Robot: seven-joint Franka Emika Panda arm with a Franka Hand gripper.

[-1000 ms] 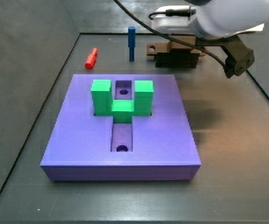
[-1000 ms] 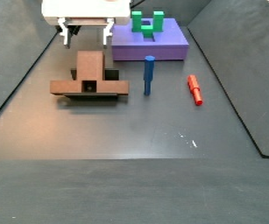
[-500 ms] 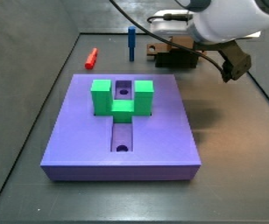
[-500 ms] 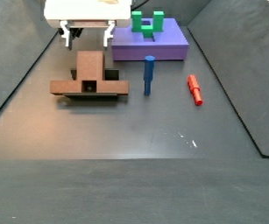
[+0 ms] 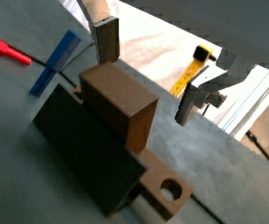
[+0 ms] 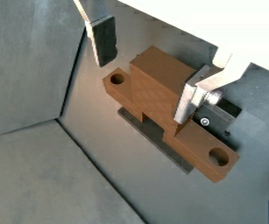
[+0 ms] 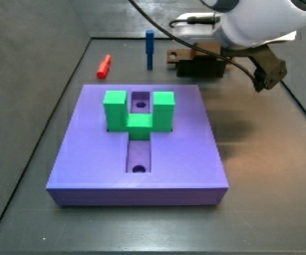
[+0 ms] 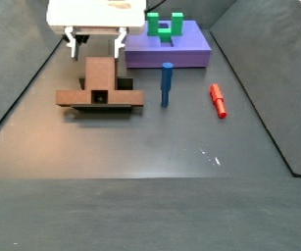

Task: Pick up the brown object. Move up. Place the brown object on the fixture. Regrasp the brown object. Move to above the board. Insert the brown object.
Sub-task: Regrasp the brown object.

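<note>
I judge the regrasp is in hand, so with the gripper (image 6: 148, 77) hanging released above the brown object (image 6: 162, 83), which rests on the fixture (image 8: 100, 100), I should lower squarely and clench its raised middle block along its long axis, which runs 9-to-3 in a side view (image 8: 102, 76).

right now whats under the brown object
The dark fixture sits under the brown object, carrying it. Their contact surface is covered. The open hand straddles the object, not gripping.
</note>
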